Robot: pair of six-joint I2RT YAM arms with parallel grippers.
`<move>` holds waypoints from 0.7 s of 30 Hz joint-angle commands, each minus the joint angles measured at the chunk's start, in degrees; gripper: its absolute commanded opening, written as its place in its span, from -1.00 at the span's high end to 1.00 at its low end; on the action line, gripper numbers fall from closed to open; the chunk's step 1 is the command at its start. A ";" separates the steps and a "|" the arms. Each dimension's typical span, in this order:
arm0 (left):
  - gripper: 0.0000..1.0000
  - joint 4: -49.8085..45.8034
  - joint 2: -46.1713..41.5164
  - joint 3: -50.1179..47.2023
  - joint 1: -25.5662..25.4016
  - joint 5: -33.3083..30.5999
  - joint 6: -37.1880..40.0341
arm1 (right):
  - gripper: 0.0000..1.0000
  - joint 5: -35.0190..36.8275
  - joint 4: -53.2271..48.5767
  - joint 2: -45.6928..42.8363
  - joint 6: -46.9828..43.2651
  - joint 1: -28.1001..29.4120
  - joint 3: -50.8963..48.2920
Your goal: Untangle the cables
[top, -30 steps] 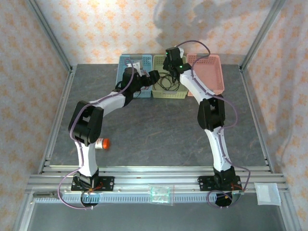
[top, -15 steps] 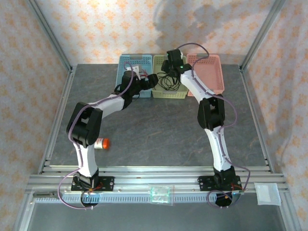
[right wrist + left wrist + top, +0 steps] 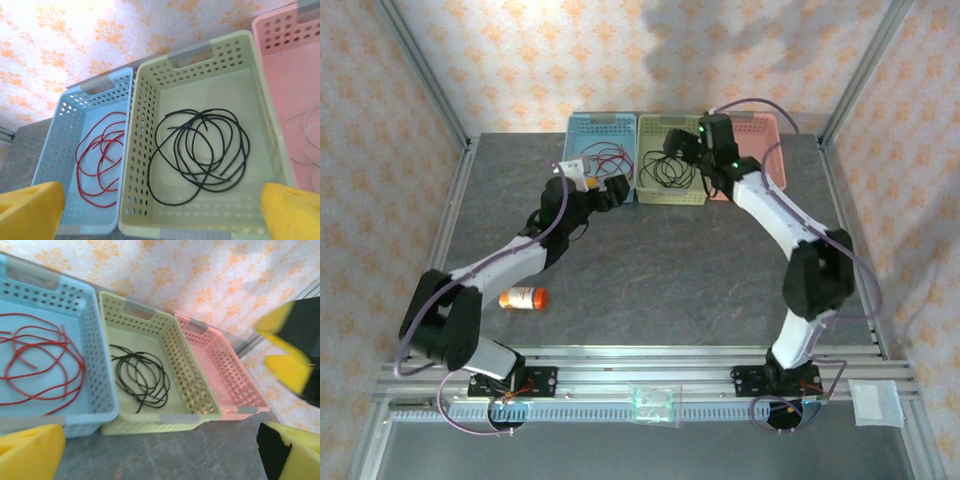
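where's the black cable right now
In the top view the black cable lies coiled in the green basket, the middle of three at the table's far edge, blue basket on its left, pink basket on its right.

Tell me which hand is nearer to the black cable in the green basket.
Right. The right hand hangs over the green basket, above the black cable. The left hand sits off to the left, in front of the blue basket.

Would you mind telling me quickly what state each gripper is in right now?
The left gripper is open, holding nothing.
The right gripper is open and empty, fingers wide apart above the black cable.
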 commanded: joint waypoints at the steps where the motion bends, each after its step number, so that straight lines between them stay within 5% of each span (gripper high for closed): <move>1: -0.98 2.55 -5.89 -6.35 -0.15 -4.96 3.59 | -1.00 3.36 9.66 -8.48 -0.05 0.22 -10.76; 11: -0.98 9.02 -21.59 -25.79 0.28 -24.23 6.68 | -1.00 13.11 23.55 -28.43 -1.45 0.20 -40.46; 17: -0.99 20.26 -21.16 -33.04 1.62 -36.29 19.86 | -1.00 26.27 38.79 -36.09 -7.07 -0.50 -57.69; 21: -0.99 20.13 -19.65 -32.01 7.18 -33.52 24.04 | -1.00 28.77 51.42 -35.82 -19.93 -2.20 -67.24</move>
